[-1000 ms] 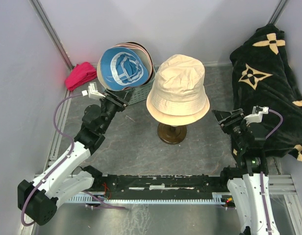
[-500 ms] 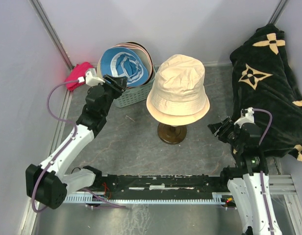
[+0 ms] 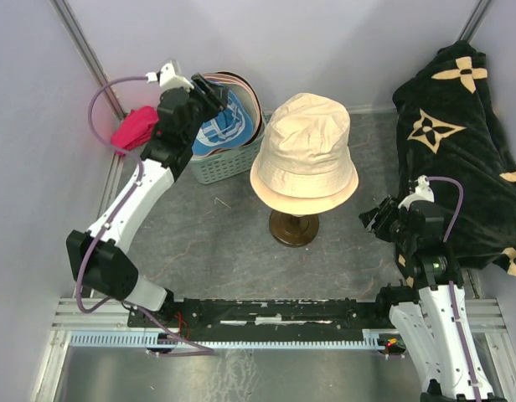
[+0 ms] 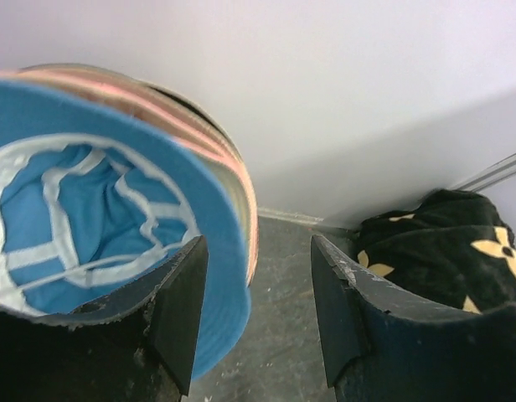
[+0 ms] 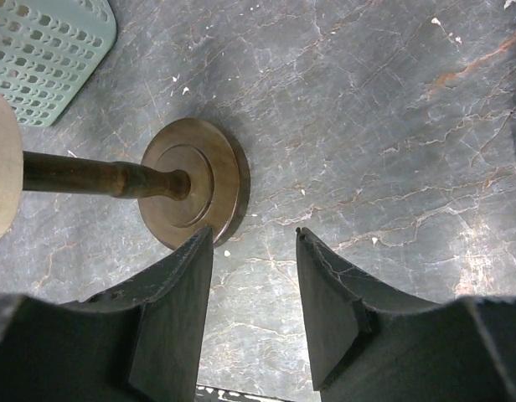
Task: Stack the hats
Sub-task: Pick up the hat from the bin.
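A cream hat (image 3: 304,151) sits on a wooden stand (image 3: 293,228) at the middle of the table. A blue hat (image 3: 230,126) lies inside-up on top of other hats whose pink and tan brims (image 4: 191,126) show behind it, all in a mint basket (image 3: 229,165). My left gripper (image 3: 214,94) hovers over the blue hat (image 4: 90,218) near its right brim, open (image 4: 258,285), holding nothing. To the right of the stand, my right gripper (image 3: 375,219) hangs low and open (image 5: 254,260) over bare table beside the stand's round base (image 5: 195,193).
A magenta cloth (image 3: 134,128) lies left of the basket by the left wall. A large black cloth with beige flowers (image 3: 459,142) is heaped along the right side. Grey walls close in the back and sides. The basket's corner (image 5: 49,50) shows in the right wrist view.
My left arm has swung up and back from in front of the basket to above the blue hat, with its jaws widening. My right gripper has dropped slightly toward the table.
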{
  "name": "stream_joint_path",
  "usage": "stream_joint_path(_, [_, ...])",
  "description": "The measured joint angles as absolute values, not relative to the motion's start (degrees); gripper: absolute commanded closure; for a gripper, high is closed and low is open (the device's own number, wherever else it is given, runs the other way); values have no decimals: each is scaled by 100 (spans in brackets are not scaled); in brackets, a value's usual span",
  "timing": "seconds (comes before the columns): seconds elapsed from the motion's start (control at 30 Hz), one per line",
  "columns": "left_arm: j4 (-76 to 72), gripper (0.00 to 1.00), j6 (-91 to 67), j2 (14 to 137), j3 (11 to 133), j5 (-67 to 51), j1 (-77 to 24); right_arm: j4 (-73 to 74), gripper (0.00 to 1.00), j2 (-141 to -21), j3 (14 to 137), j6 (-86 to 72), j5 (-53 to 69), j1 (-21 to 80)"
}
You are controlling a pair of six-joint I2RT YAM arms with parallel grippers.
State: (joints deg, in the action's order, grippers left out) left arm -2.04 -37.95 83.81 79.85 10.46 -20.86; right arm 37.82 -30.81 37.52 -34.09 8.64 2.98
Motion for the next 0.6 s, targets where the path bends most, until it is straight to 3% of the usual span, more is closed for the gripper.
stream_joint_path(0.6, [2967,39,-4187,10619,12064,974,-1844,3868,48,-3048,3841,-3415,829,338])
